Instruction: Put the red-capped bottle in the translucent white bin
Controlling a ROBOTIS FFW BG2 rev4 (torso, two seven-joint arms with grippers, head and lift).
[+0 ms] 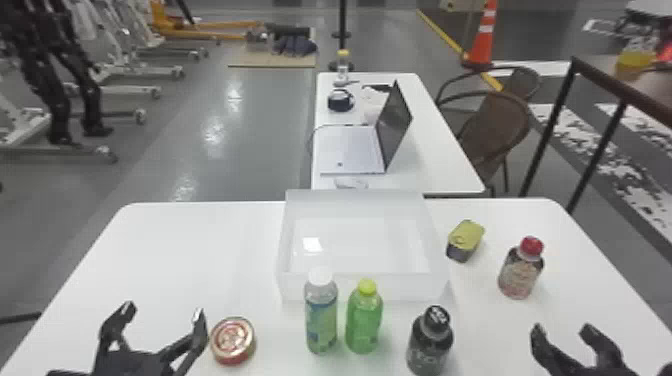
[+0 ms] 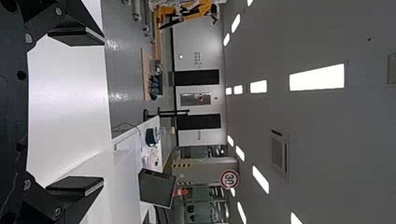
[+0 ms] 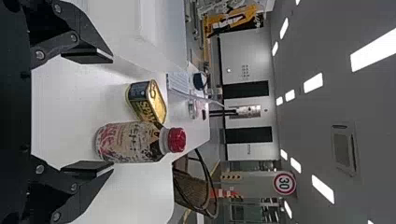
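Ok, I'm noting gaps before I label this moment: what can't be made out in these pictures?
- Head view: part of the near wall of the bin, behind the white-capped bottle and the green bottle.
- Head view: the rest of the right claw, cut off by the bottom edge.
- Right wrist view: one corner of the tin, behind the red-capped bottle.
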